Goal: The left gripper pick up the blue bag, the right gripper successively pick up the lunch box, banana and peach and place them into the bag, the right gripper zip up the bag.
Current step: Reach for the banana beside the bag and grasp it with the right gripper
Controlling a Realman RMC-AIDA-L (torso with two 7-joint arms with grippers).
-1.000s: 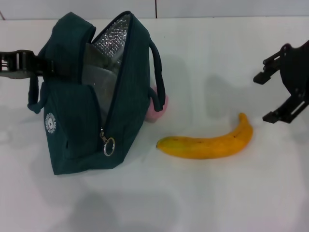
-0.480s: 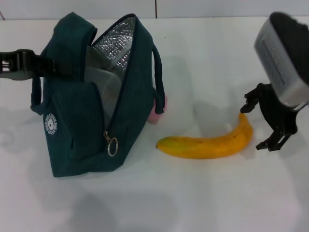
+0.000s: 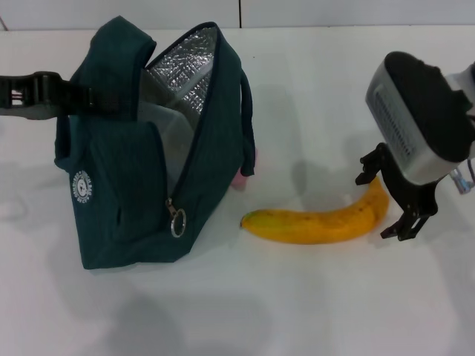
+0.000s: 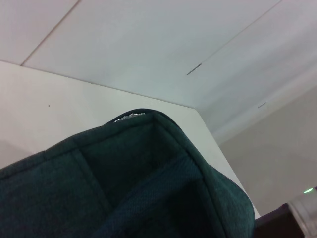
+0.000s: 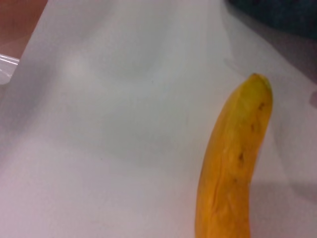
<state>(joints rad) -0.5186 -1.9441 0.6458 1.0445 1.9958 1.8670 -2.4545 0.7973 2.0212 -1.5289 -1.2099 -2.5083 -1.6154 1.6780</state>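
The blue bag stands open at the left, foil lining showing. My left gripper is shut on its top at the far left; the bag's fabric fills the lower part of the left wrist view. A pale clear shape inside the opening looks like the lunch box. The peach is only a pink sliver behind the bag. The banana lies on the table to the bag's right and also shows in the right wrist view. My right gripper is open, its fingers on either side of the banana's right end.
The white table runs to a back wall. The zipper ring pull hangs on the bag's front. A dark corner of the bag shows in the right wrist view.
My right gripper came down and leftward from the right edge to straddle the banana's right end. The bag shifted slightly in the left gripper.
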